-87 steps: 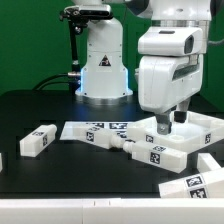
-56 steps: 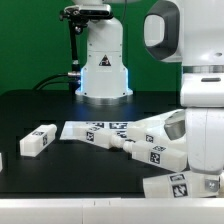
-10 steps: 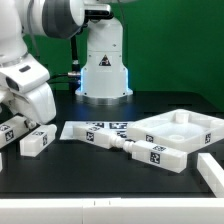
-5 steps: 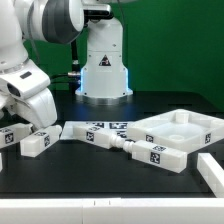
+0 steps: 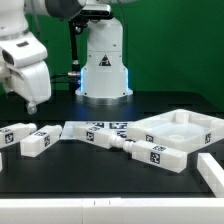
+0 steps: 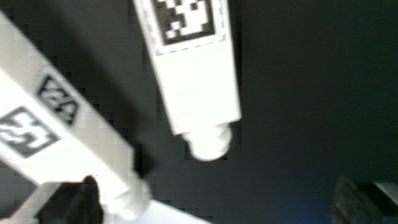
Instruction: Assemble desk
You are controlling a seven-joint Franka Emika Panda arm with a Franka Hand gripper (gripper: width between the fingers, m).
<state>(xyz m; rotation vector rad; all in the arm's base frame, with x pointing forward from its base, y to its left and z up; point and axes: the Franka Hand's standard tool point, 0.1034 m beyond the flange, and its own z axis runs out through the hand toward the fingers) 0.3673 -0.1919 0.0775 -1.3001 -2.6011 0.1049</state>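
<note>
I have the end effector (image 5: 33, 104) hanging above the bench (image 5: 70, 178), over by the edge on the exterior view's left, fingers pointing down and nothing carried. On the wrist view its two dark fingertips (image 6: 61, 204) stand wide apart with mostly bare bench between them, so I read it as open and empty.

Below it lie two legs. The first leg (image 5: 10, 136) is cut off by the picture at that edge. The second leg (image 5: 38, 141) lies just beside it, toward the middle of the bench; I cannot tell whether the two touch. The wrist view shows two legs lying flat with their tags up. One ends in a rounded peg (image 6: 210, 146), which sits clear of the other leg. I cannot tell which of the two is which there.

The marker board (image 5: 95, 132) lies flat mid-bench, between the second leg and the tabletop (image 5: 185, 128). The tabletop rests toward the edge on the exterior view's right, hollow side up, with a tag on its near side. Two more legs lie end to end in front of the marker board and the tabletop.

A plain white bar lies in the near corner on the exterior view's right, partly out of the picture and apart from the tabletop. All four legs lie loose on the bench. The arm base (image 5: 104, 70) stands at the far edge, behind the marker board.
</note>
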